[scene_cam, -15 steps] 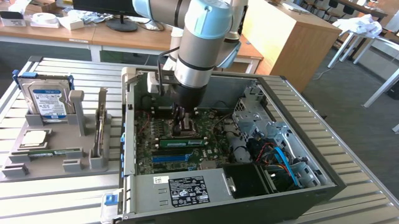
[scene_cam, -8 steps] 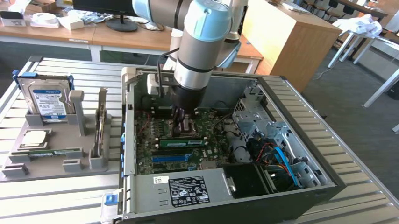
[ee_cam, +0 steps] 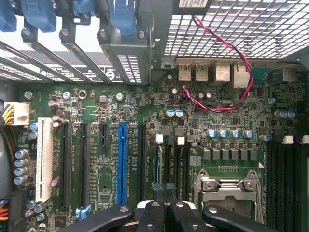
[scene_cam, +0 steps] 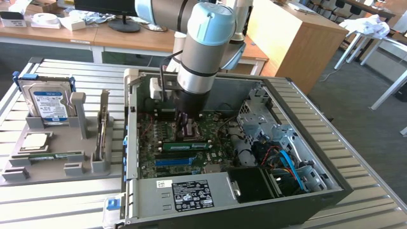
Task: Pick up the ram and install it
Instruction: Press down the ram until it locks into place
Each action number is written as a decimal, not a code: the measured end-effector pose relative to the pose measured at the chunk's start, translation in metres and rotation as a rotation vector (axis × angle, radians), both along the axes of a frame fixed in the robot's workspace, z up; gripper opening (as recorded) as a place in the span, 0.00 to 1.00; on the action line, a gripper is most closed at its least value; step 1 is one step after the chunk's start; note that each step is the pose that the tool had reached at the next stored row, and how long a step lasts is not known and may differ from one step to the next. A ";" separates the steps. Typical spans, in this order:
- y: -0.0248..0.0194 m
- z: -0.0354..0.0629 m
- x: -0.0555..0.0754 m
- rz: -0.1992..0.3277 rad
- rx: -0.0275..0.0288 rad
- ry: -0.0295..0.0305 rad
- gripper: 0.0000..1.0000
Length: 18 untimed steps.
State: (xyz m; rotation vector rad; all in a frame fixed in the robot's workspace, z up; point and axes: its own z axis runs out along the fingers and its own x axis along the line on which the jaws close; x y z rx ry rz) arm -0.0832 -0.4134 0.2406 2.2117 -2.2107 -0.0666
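Observation:
A green ram stick (scene_cam: 186, 145) with a white label stands on edge in a motherboard slot inside the open computer case (scene_cam: 330, 176). My gripper (scene_cam: 188, 132) hangs straight down inside the case, just behind and above that stick; whether it touches it I cannot tell. In the wrist view my gripper (ee_cam: 163, 187) is shut, its black fingers (ee_cam: 152, 215) pressed together over the narrow memory slots (ee_cam: 170, 159) next to the processor socket (ee_cam: 229, 186). I see nothing between them. A second green stick (scene_cam: 47, 156) lies flat in the grey fixture (scene_cam: 57, 143) on the exterior view's left.
The fixture also holds an upright hard drive (scene_cam: 47, 102), a square silver chip (scene_cam: 35, 140) and an upright card (scene_cam: 102, 129). A long blue slot (ee_cam: 122, 162), a white slot (ee_cam: 44, 159) and a red-black cable (ee_cam: 222, 72) cross the motherboard. Drive cages and cables fill the case's right side.

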 end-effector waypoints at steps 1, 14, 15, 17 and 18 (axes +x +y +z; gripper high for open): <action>0.0000 -0.0006 0.000 0.000 0.0000 0.0000 0.10; 0.0000 -0.0055 0.000 0.000 0.0001 0.0000 0.10; 0.0000 -0.0062 0.000 0.000 0.0001 0.0000 0.10; 0.0000 -0.0075 0.000 0.000 0.0001 0.0001 0.10; 0.0000 -0.0077 0.000 0.000 -0.0001 0.0002 0.10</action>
